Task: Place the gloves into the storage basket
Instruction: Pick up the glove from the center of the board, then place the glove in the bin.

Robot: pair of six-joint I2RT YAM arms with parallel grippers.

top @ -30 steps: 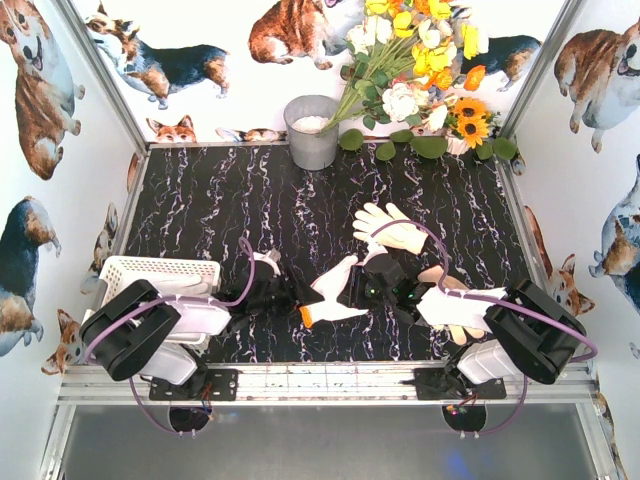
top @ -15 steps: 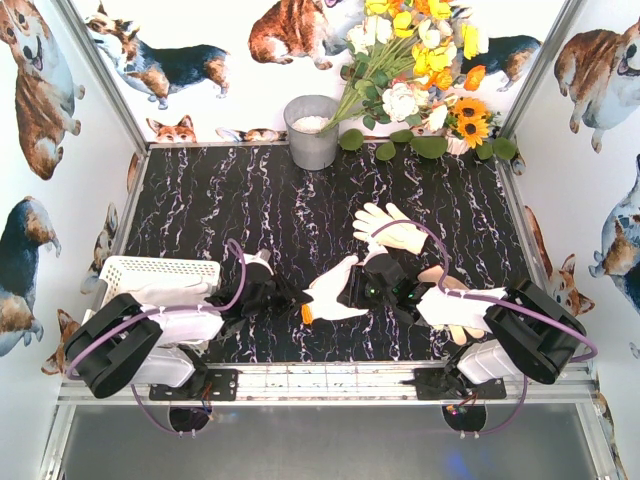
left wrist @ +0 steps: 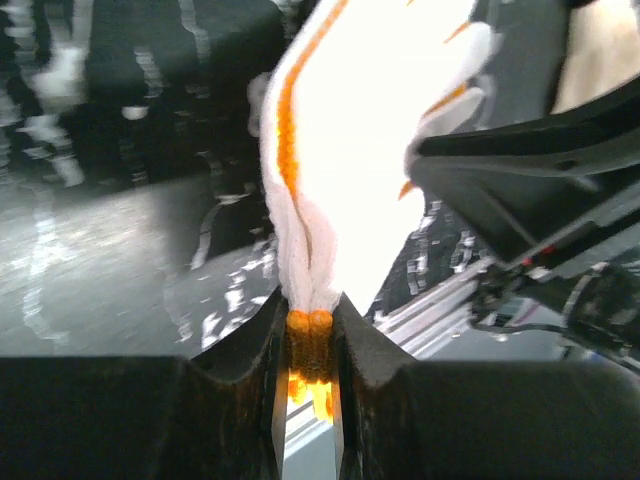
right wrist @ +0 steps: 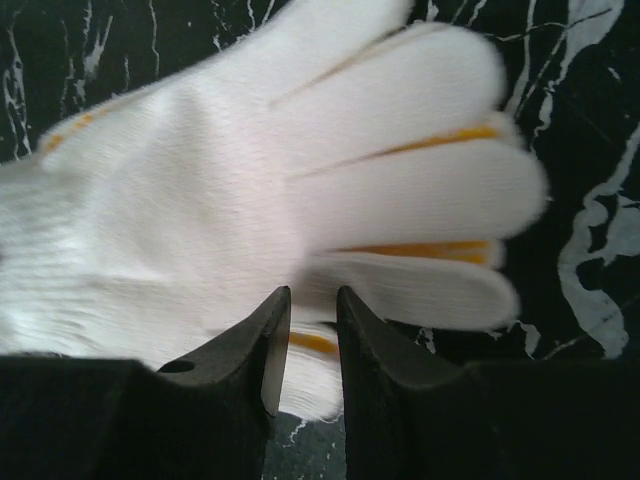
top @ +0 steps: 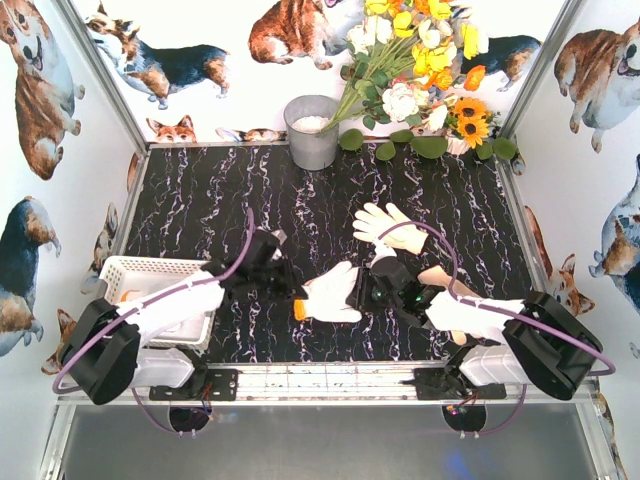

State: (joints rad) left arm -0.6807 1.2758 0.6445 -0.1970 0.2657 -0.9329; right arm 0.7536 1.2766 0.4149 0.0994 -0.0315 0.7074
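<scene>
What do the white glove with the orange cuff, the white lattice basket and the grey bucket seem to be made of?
White glove with the orange cuff: knitted fabric, matte; fine ribbed stitches show. White lattice basket: probably plastic; moulded holes. Grey bucket: likely metal; dull sheen.
</scene>
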